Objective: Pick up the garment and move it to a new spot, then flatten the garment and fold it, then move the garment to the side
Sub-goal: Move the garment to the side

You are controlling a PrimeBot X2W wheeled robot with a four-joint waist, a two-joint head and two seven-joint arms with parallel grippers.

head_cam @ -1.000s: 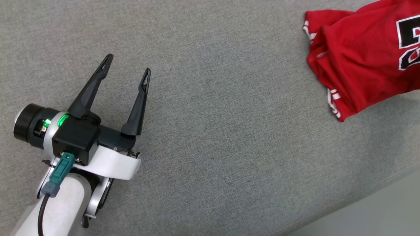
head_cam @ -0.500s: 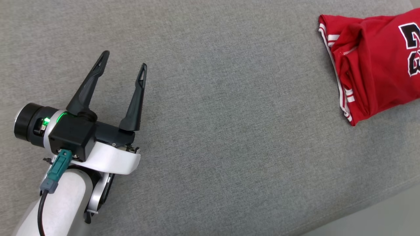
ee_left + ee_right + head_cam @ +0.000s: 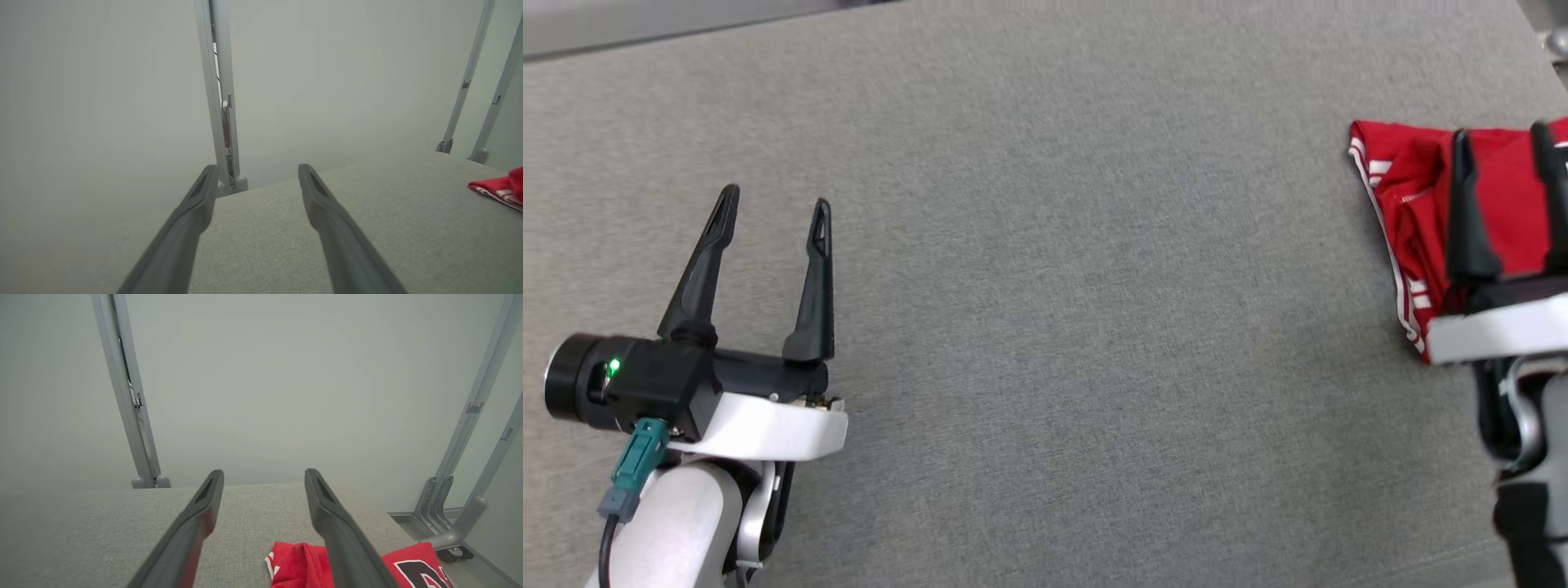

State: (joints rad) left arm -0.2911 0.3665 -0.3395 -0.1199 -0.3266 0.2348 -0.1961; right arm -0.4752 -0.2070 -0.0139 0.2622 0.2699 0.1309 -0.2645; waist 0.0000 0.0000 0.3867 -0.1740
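Versus a second ago: the head camera has shifted, so the desk's (image 3: 1094, 286) far edge now shows at top left. The right end effector (image 3: 1499, 131) has come into view at the right edge; it was out of frame before. The red garment (image 3: 1413, 188) with white-striped trim lies bunched on the grey desk at far right, near the desk's right end. It is partly hidden behind the right fingers, and only a sliver of its black-and-white print still shows in the head view. The left end effector (image 3: 776, 197) is at lower left as before, fingers now pointing more straight up the view.

Right end effector: released, fingers spread, nothing clamped between them, positioned over the garment. In the right wrist view the cloth lies below the fingers; can't tell if they touch it. Left end effector: released, fingers wide, empty, over bare desk, well apart from the garment, which sits at the right edge of the left wrist view. Pale forearms rise from the bottom edge.
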